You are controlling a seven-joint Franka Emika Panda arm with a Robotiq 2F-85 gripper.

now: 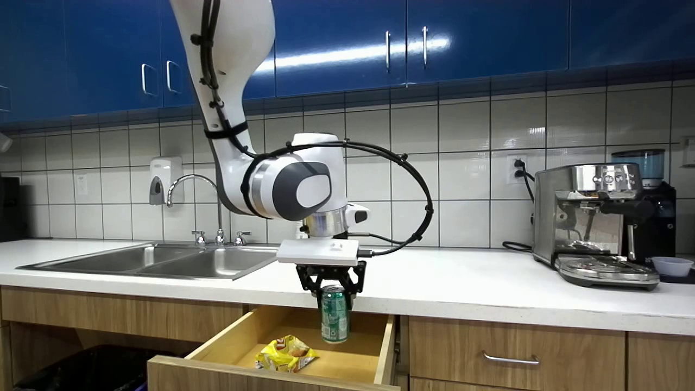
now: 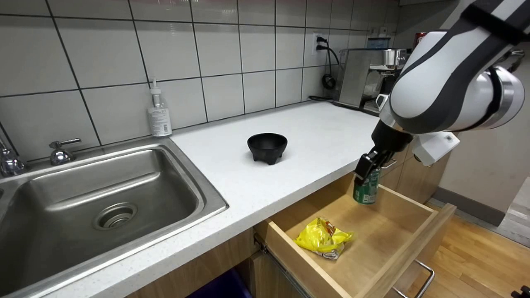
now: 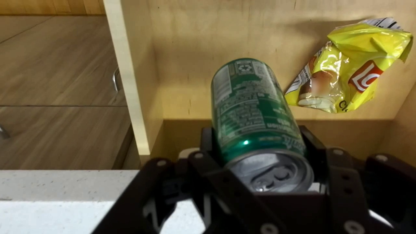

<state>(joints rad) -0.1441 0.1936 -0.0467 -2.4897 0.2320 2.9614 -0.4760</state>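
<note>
The white countertop (image 2: 323, 132) was long and speckled.
A black bowl (image 2: 267, 145) on stubby feet stood near the steel sink (image 2: 212, 198) set into the countertop. Well apart from the bowl stood a shiny espresso machine (image 1: 586, 222), with a coffee grinder (image 1: 663, 217) just beside it and a black cord (image 1: 517, 246) close by.

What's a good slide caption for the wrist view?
The gripper holds a green can over an open drawer with a yellow snack bag inside.

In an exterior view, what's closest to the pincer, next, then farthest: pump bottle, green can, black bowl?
1. Green can: held in the pincer.
2. Black bowl: on the counter.
3. Pump bottle: by the back corner of the sink.
</note>
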